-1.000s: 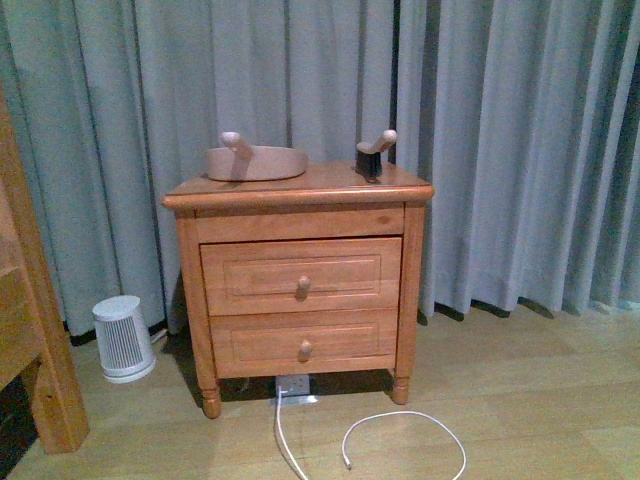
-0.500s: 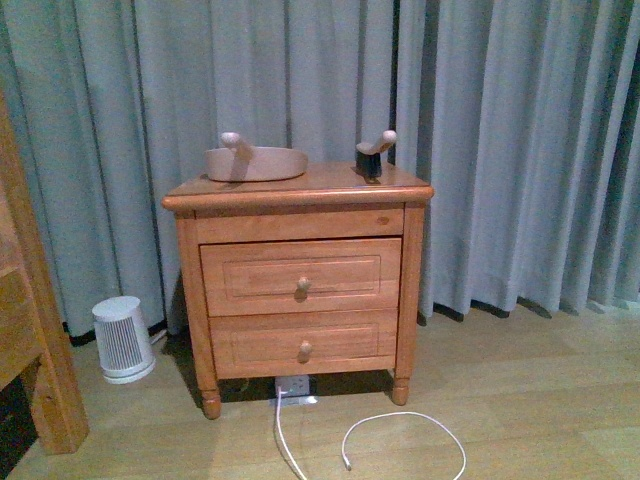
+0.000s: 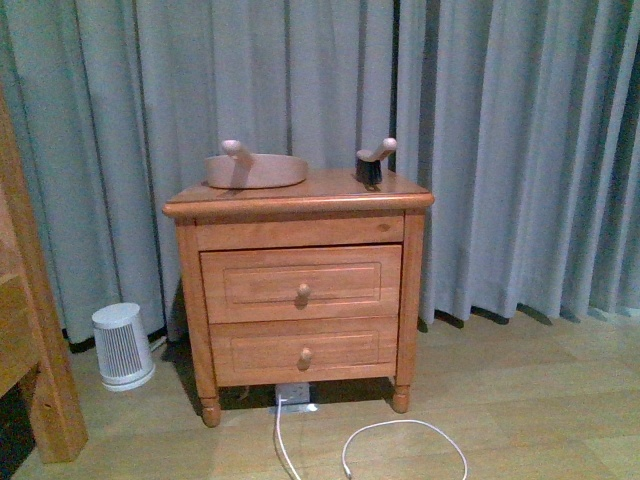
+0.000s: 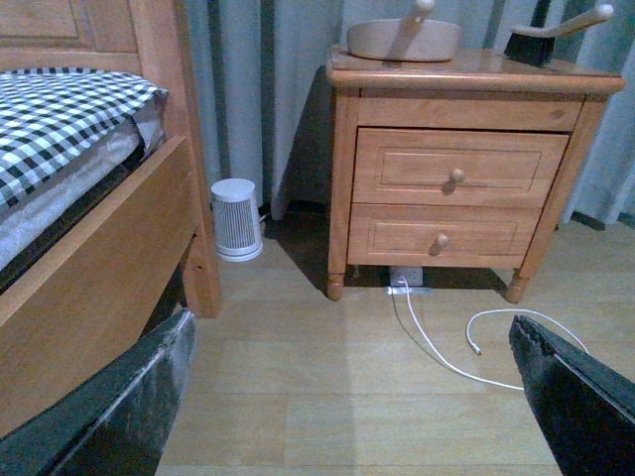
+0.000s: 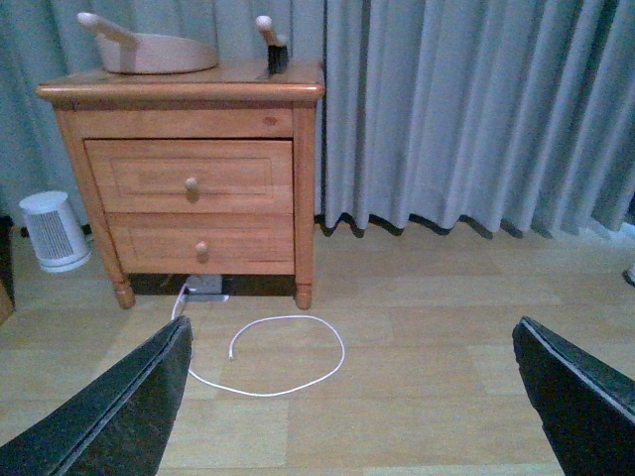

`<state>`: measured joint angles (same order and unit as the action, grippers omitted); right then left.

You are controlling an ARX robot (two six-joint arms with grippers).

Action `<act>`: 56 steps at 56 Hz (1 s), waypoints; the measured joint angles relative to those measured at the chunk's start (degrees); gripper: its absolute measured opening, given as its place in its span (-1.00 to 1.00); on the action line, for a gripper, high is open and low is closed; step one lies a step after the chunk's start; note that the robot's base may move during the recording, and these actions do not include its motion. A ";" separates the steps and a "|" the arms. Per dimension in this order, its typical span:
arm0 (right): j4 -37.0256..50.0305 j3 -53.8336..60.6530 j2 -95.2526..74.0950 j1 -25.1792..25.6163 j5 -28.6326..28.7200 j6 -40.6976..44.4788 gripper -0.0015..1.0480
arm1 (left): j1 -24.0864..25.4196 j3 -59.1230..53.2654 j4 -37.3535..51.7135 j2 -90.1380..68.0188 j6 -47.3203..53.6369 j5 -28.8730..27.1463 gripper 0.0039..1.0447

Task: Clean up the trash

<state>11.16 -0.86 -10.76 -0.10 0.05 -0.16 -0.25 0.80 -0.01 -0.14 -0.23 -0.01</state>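
No crumpled white paper shows in any view; the trash is out of view. A tan dustpan (image 3: 255, 168) and a small black-bristled hand brush (image 3: 372, 162) lie on top of a wooden nightstand (image 3: 300, 290). They also show in the left wrist view, dustpan (image 4: 404, 38) and brush (image 4: 556, 30), and in the right wrist view, dustpan (image 5: 149, 48) and brush (image 5: 273, 45). My left gripper (image 4: 357, 397) is open and empty above the wood floor. My right gripper (image 5: 352, 397) is open and empty above the floor. Neither arm shows in the front view.
A white cable (image 3: 400, 440) loops on the floor from a power strip (image 3: 293, 394) under the nightstand. A small white heater (image 3: 122, 344) stands left of it. A wooden bed frame (image 4: 109, 248) with a checked cover is at the left. Grey curtains (image 3: 500, 150) hang behind.
The front view has shifted slightly: the nightstand sits a little lower in the frame than a second ago. Nothing on it has moved.
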 joint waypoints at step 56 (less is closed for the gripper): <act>-0.02 0.00 0.00 0.02 0.00 0.02 0.86 | 0.00 0.00 0.00 0.00 0.00 0.00 0.86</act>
<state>11.14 -0.86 -10.76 -0.08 0.05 -0.14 -0.25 0.80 -0.01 -0.14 -0.23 -0.01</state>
